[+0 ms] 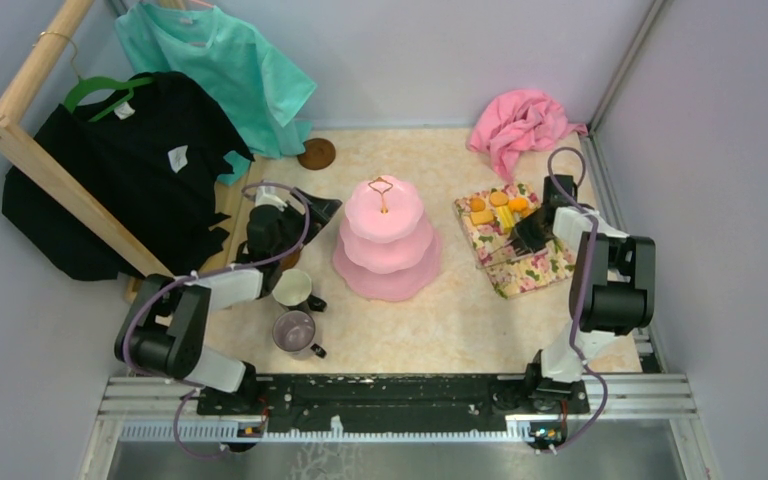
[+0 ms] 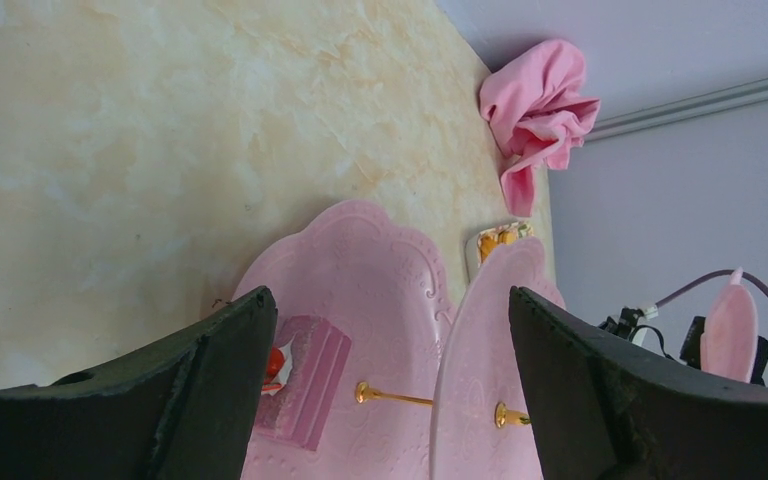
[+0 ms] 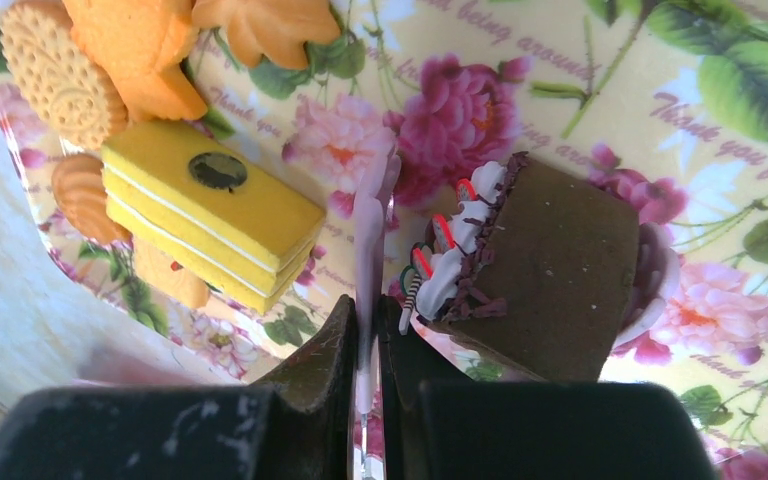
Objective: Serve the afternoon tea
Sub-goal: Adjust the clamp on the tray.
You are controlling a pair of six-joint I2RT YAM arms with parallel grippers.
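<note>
One pink slice [image 2: 305, 385] is set on the cake stand [image 1: 387, 240] ahead of the wide left jaws; the brown cake [image 3: 560, 270] beside the right jaws, clamped on a thin pink strip [image 3: 368, 230], is not yet served.

lab booth: grey walls [image 1: 740, 120], aluminium mounting rail [image 1: 400, 400].

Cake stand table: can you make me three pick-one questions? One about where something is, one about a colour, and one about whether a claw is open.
1. Where is the brown cake? A on the mat; B in a mug; C on the cloth.
2. What colour is the stand? A green; B pink; C black.
3. How is the left gripper? A open; B shut on a mug; C shut on the cloth.

Answers: 1 A, it lies on the flowery mat. 2 B, all three tiers are pink. 3 A, its jaws stand wide apart, gripping nothing.
</note>
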